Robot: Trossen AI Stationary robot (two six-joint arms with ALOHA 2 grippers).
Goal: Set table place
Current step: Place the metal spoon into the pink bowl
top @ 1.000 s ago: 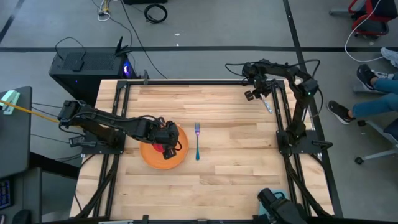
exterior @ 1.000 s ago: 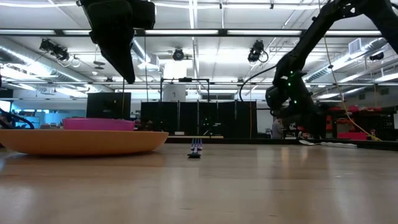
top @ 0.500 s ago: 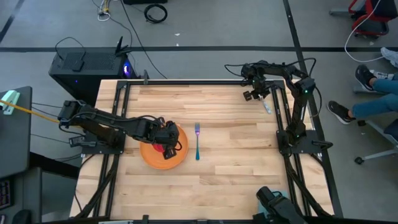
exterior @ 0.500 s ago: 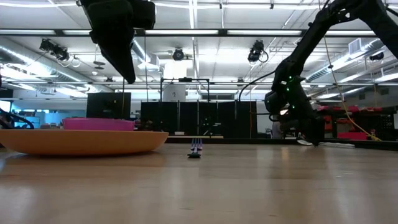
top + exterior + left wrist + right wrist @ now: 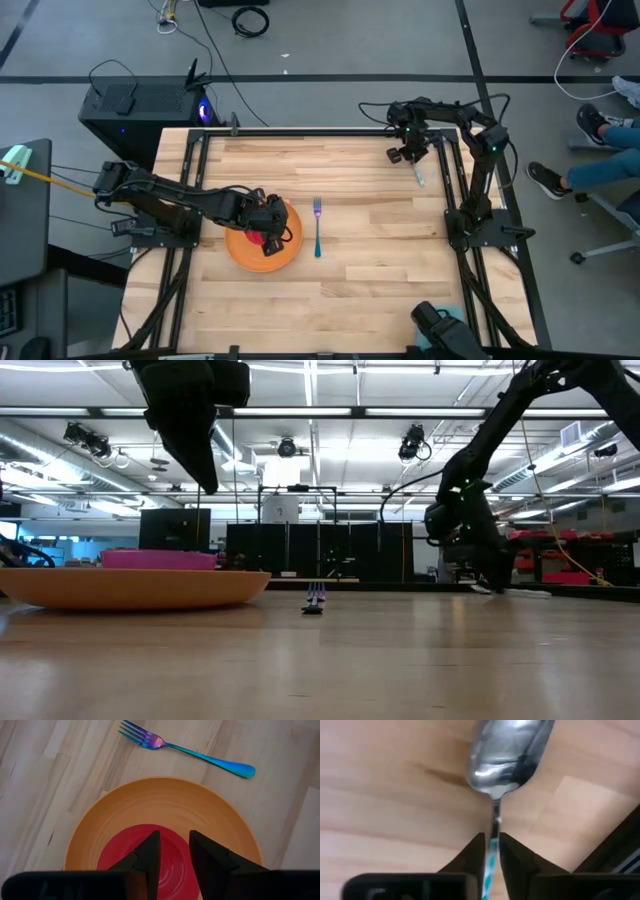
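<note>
A round orange plate (image 5: 285, 250) lies on the wooden table (image 5: 380, 260), with a small red cup (image 5: 257, 238) standing in it. My left gripper (image 5: 175, 852) hangs open above the cup (image 5: 125, 850) and touches nothing. In the low view it (image 5: 208, 480) is well clear of the pink rim (image 5: 160, 560). The blue-handled fork (image 5: 317, 232) lies flat just right of the plate. My right gripper (image 5: 403, 150) is at the far right corner, shut on the silver spoon (image 5: 419, 176). My right gripper pinches the spoon's thin handle (image 5: 493, 837) between its two fingers (image 5: 475, 852). The fingers lie along the handle. The bowl (image 5: 507, 750) sticks out ahead of them, low over the wood. Whether the bowl touches the table cannot be told.
Black rails (image 5: 455, 200) run along the table's left and right sides, close beside the right gripper. A corner of teal cloth (image 5: 447, 318) shows by a dark device at the near right edge. A person's legs (image 5: 600, 160) are off to the right. Bare planks stretch right of the fork.
My right gripper has moved the spoon a short way toward the table's left, away from the right rail. The left gripper, plate, cup and fork have stayed where they were.
</note>
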